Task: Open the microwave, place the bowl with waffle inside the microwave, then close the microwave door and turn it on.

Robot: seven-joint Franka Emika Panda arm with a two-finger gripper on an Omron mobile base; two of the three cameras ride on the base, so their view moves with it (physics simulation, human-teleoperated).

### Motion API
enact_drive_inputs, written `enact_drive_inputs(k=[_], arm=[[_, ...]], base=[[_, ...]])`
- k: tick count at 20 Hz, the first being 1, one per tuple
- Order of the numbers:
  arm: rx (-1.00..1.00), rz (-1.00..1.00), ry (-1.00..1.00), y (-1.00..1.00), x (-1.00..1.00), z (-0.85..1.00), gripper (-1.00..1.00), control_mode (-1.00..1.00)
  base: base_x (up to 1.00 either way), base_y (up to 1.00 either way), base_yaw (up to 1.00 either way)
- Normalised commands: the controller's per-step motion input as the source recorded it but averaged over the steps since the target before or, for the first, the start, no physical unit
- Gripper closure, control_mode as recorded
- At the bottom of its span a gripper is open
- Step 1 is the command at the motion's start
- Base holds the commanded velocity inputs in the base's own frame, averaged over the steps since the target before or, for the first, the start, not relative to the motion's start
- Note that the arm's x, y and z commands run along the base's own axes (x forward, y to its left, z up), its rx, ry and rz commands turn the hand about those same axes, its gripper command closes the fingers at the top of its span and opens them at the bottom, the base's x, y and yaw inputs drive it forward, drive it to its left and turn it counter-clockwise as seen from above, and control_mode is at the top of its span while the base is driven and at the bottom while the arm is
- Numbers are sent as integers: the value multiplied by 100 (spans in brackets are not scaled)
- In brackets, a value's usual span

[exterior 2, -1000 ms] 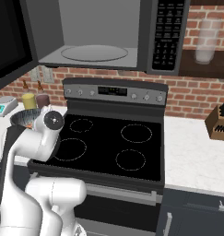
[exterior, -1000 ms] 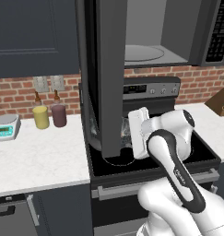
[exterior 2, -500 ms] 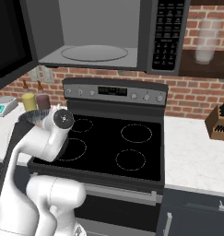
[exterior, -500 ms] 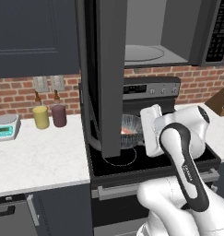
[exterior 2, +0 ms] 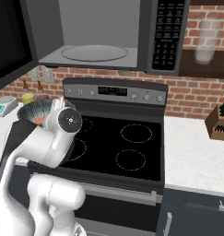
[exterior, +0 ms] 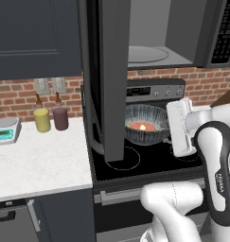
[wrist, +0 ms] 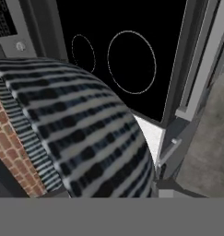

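the round dark grey bowl with fine whitish streaks [exterior: 145, 124] now hangs in the air above the black-topped stove [exterior 2: 127, 143], tilted toward the left base camera, where a second ago it sat low beside the arm. the small orange-red waffle [exterior: 141, 126] lies inside it. the wide dark grey microwave [exterior 2: 104, 34] stands above with its dark framed door [exterior: 111, 75] swung open, so the lift into the pale cavity looks to be under way. whether the jaws are clamped on the rim, i cannot tell: the fingers are hidden. "franka" reads faintly on the arm; keypad text is too small.
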Motion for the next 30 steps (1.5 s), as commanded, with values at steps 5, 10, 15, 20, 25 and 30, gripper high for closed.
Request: enact_drive_inputs(k=[5,10,15,20,25,30], arm=[[0,0,-9,-14,-6,63,100,-100],[0,-1,-5,-12,8,75,100,-100],[0,-1,-8,-13,17,64,100,-100],[0,-4,-2,-16,36,40,100,-100],[0,-3,0,-23,56,31,100,-100],[0,0,-3,-21,64,23,100,-100]], base=[[0,0,0],[0,0,0],[0,0,0],[0,0,0],[0,0,0],[0,0,0]])
